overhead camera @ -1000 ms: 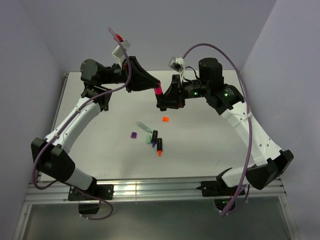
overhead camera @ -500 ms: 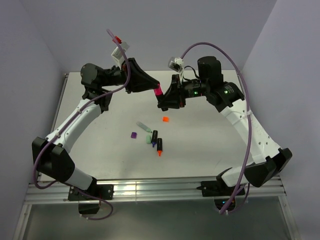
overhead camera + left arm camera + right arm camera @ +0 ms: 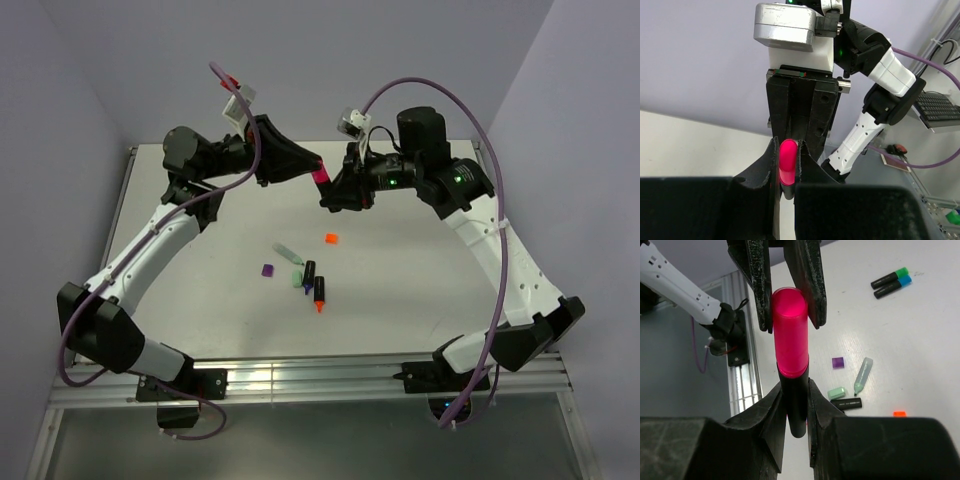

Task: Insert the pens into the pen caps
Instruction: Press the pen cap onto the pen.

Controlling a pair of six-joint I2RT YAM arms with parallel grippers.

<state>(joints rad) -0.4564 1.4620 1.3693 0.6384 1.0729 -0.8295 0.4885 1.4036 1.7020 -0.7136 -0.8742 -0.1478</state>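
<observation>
High over the table's far middle, my left gripper is shut on a pink pen cap. My right gripper is shut on the black barrel of a pen. The cap's rim meets the barrel, and the two stand in one line. In the left wrist view the cap sits between my left gripper's jaws. The right gripper grips the barrel low down. On the table lie an orange cap, a purple cap, a mint cap, a mint pen, a black pen and an orange-tipped pen.
A green-capped pen and a blue-capped pen lie side by side further off in the right wrist view. A metal rail runs along the table's near edge. Purple cables loop over both arms.
Both grippers, still joined at the pink cap and pen, have kept their height; the right one has drifted slightly. Things on the table have not moved.
</observation>
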